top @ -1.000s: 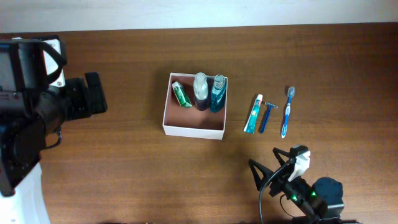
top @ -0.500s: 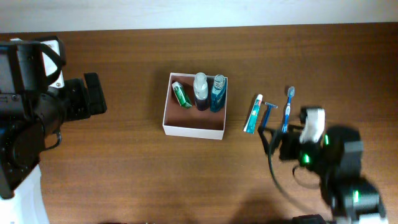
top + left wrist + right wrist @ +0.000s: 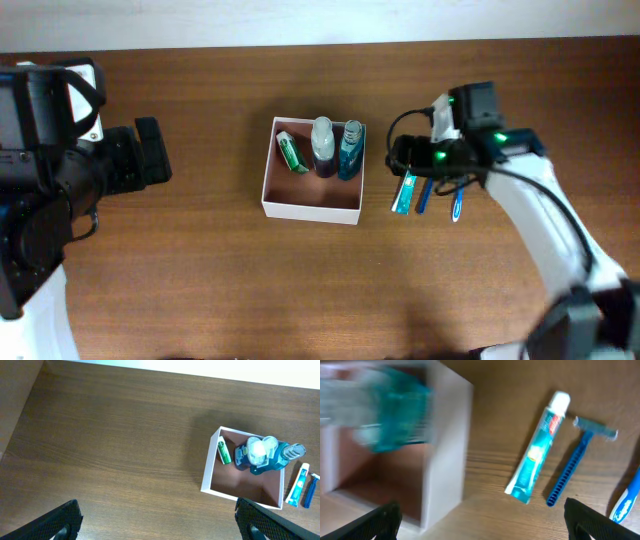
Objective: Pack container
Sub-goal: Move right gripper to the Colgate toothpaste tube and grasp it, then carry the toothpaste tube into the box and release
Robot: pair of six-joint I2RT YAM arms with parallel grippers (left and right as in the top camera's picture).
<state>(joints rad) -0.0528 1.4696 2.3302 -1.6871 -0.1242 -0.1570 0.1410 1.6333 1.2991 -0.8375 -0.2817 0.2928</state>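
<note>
Reaching step: my right tool point(image 3: 482, 522) hangs wide open above the teal-and-white toothpaste tube point(image 3: 537, 452), beside the square white-walled container point(image 3: 445, 460) near the counter's far edge; next I'd descend and pinch it.

**Left wrist view: left gripper point(image 3: 159, 521) over the wooden table point(image 3: 115, 450), fingers spread wide.**

Both dark fingers point(image 3: 60, 520) show at the lower corners, with only table surface between them. The container point(image 3: 206, 476), white-walled with a pinkish-brown floor, sits ahead and to the right of the gripper, well apart from it. Against its far wall are a green-white carton point(image 3: 224, 452), a clear bottle point(image 3: 259, 450) and a teal bottle point(image 3: 285, 455); the bottles are touching. Just beyond the container's right wall, a toothpaste tube point(image 3: 298, 484) and a blue razor point(image 3: 311, 491) lie side by side on the table.
</note>
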